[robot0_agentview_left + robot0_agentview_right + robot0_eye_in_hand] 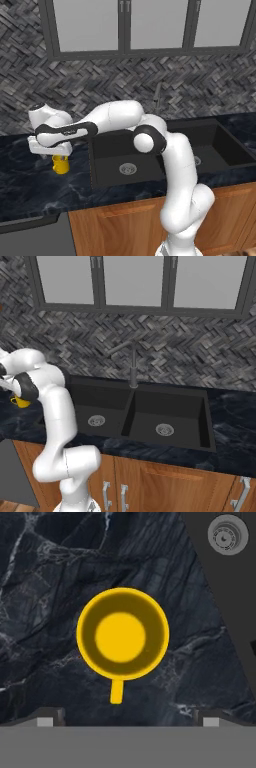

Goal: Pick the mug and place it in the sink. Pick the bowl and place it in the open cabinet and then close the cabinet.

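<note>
Now | mug (122, 633) upright, between spread fingers (49, 718) | sink (235, 587) edge near

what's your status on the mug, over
Gripper open, above the yellow mug. Mug upright on the black marble counter, left of the sink, not gripped. Nothing between the fingertips and the mug.
</note>
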Controlling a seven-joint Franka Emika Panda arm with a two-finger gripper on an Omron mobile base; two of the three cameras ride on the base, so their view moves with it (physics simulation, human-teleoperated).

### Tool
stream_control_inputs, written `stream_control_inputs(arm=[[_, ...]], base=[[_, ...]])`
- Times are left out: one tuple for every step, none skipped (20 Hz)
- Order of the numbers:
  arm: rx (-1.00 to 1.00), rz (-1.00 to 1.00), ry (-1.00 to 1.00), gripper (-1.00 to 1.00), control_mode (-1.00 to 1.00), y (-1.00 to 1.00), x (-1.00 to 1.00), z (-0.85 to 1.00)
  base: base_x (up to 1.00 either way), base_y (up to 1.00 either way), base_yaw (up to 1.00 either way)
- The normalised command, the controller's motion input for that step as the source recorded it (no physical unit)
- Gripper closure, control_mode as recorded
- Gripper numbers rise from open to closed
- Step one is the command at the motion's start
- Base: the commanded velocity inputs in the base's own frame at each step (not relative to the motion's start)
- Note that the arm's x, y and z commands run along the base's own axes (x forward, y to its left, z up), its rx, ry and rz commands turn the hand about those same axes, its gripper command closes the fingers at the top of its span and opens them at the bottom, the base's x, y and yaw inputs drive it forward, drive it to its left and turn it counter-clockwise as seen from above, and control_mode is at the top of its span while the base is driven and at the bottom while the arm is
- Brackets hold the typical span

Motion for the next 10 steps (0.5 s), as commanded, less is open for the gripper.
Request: stream_control_inputs(arm=[[0.05, 0.00, -0.07, -1.00, -1.00, 0.03, 0.00, -0.26], [0.05, 0.00, -0.06, -1.00, -1.00, 0.08, 0.00, -0.23], [0.04, 0.00, -0.04, -1.00, -1.00, 0.08, 0.00, -0.24], [0.03, 0.00, -0.02, -1.00, -1.00, 0.00, 0.00, -0.29], [0.01, 0.00, 0.00, -1.00, -1.00, 0.00, 0.00, -0.37], [0.00, 0.00, 0.00, -1.00, -1.00, 0.00, 0.19, -0.47], [0.01, 0.00, 0.00, -1.00, -1.00, 0.00, 0.19, -0.44], [0.01, 0.00, 0.00, -1.00, -1.00, 0.00, 0.10, -0.36], [0.00, 0.00, 0.00, -1.00, -1.00, 0.00, 0.05, -0.39], [0.00, 0.00, 0.00, -1.00, -1.00, 0.00, 0.00, -0.44]], base=[[0.00, 0.00, 0.00], [0.00, 0.00, 0.00], [0.00, 0.00, 0.00], [0.00, 0.00, 0.00], [0.00, 0.00, 0.00], [0.00, 0.00, 0.00], [0.00, 0.00, 0.00], [0.00, 0.00, 0.00], [0.00, 0.00, 0.00], [0.00, 0.00, 0.00]])
